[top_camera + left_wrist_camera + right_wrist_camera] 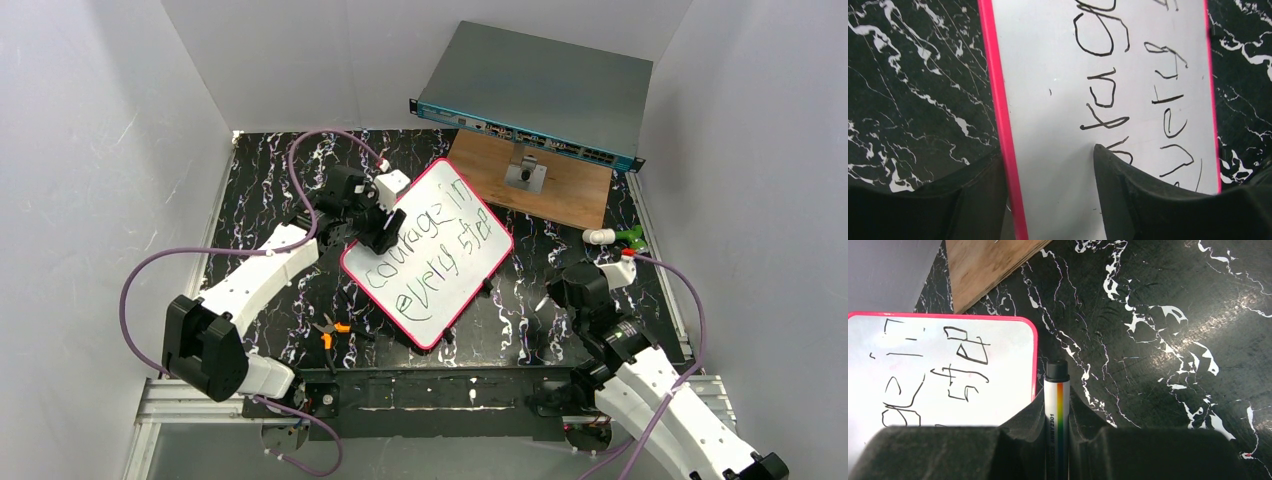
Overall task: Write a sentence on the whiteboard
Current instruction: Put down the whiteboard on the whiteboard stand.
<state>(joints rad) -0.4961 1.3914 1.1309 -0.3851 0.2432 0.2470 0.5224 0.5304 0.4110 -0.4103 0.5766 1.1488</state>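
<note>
The whiteboard (447, 302) lies slanted on the black marbled table, pink-framed, with the sentence (425, 235) "courage in every step" in black on two lines. My left gripper (378, 232) is at the board's upper-left edge. In the left wrist view it (1047, 150) stands open, one finger over the table and one over the whiteboard (1048, 75), with the pink frame between them. My right gripper (578, 290) is right of the board, off its edge, and shut (1057, 395) on a white marker (1053, 407) with a rainbow stripe and black cap. The whiteboard's corner (998, 400) lies to its left.
A grey-teal network switch (540, 95) leans at the back right over a wooden board (565, 190) with a metal bracket (525, 175). Orange-handled pliers (328, 330) lie near the front left. A green-and-white item (615, 237) sits at the right edge. White walls enclose the table.
</note>
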